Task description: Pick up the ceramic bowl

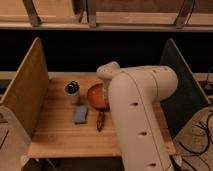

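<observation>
The ceramic bowl is a round, glossy orange-red bowl on the wooden table, near its middle. My large white arm covers the bowl's right part. My gripper is hidden behind the arm, somewhere at the bowl's right side. A small white cup with dark contents stands just left of the bowl.
A blue-grey flat object lies in front of the cup. A thin reddish-brown object lies in front of the bowl. A wooden panel bounds the table on the left, a dark panel on the right. A dark gap runs behind.
</observation>
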